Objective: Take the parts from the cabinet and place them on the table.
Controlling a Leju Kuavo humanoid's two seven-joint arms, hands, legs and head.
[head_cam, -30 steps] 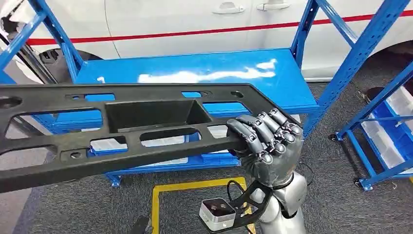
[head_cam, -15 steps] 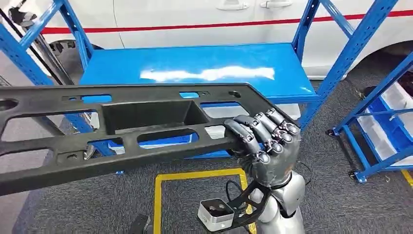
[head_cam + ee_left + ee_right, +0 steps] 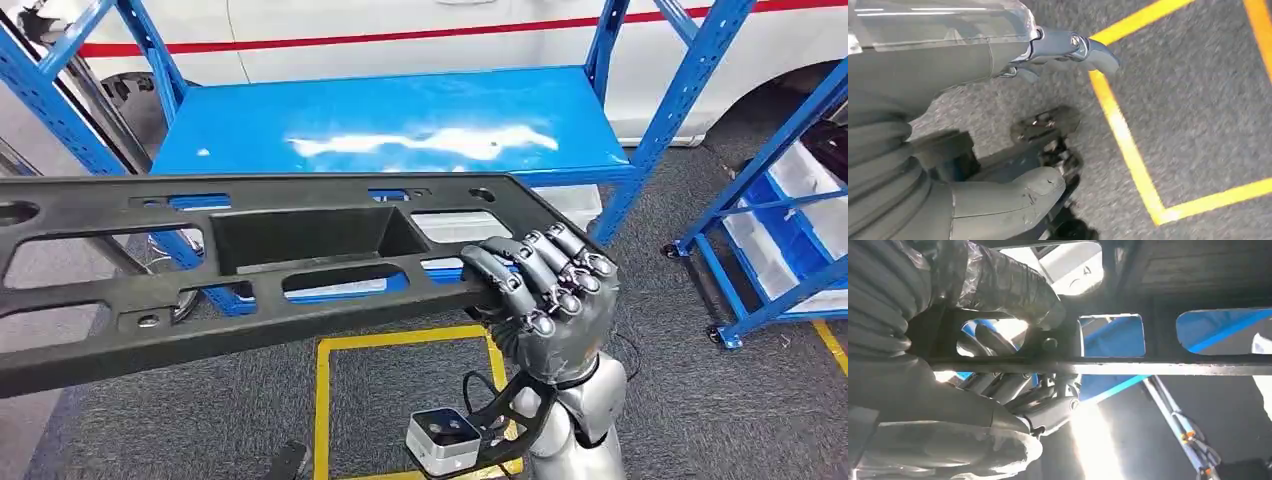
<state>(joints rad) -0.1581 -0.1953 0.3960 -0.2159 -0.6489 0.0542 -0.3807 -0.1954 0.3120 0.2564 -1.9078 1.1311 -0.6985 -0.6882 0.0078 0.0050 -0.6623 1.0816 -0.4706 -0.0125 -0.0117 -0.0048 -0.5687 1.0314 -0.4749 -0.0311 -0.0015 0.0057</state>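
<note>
The long black plastic panel with rectangular cut-outs and a sunken tray point(image 3: 250, 270) hangs in the air in front of the robot, above the grey carpeted floor point(image 3: 680, 400), running from the picture's left edge across to the right hand point(image 3: 545, 290). That silver right arm rises from below, the hand pointing up at the panel's right end. Its dark fingers point(image 3: 540, 262) curl over the near rail of the panel and grip it; in the right wrist view the thumb point(image 3: 1013, 285) and fingers point(image 3: 998, 385) close on the bar from both sides. The left hand point(image 3: 948, 150) hangs low over the carpet beside a yellow floor line point(image 3: 1128, 145); its fingers are spread. Under the panel a yellow taped square point(image 3: 330, 400) marks the floor. Beyond the panel's far edge stands the blue metal shelving rack point(image 3: 400, 130), its glossy top shelf bare. A second blue rack point(image 3: 780, 230) stands to the right, with carpet between. Behind both is a white car with a red stripe point(image 3: 400, 30).
</note>
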